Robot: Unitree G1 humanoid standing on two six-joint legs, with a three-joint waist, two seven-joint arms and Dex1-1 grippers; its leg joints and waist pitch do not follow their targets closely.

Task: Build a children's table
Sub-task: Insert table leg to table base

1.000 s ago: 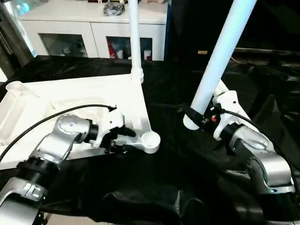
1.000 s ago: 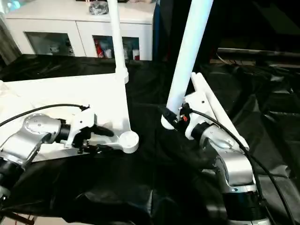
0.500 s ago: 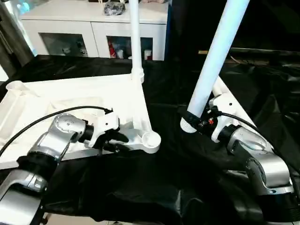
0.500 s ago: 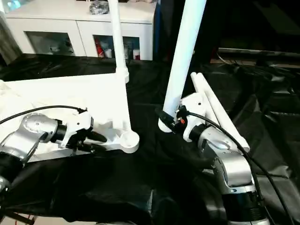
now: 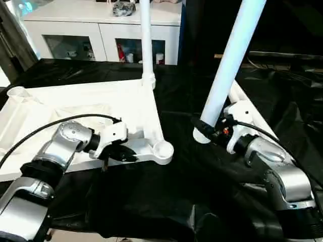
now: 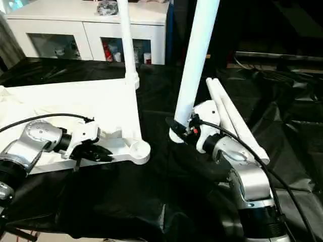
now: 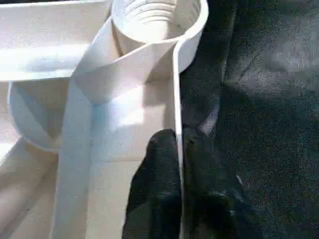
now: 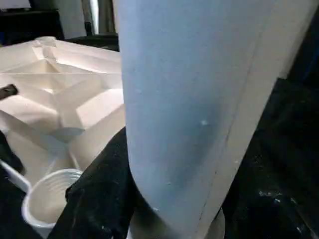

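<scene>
Left gripper (image 7: 177,164) has just clamped onto table top rim (image 7: 175,89) near the empty socket (image 5: 163,149); right gripper (image 5: 208,126) holds leg (image 5: 229,63), ready to insert.

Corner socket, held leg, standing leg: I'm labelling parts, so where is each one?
Corner socket (image 5: 163,150): left eye view, open round rim at the tabletop's near corner.
Held leg (image 5: 227,70): left eye view, mid-shaft above the right gripper.
Standing leg (image 5: 146,40): left eye view, shaft above the far corner.
</scene>
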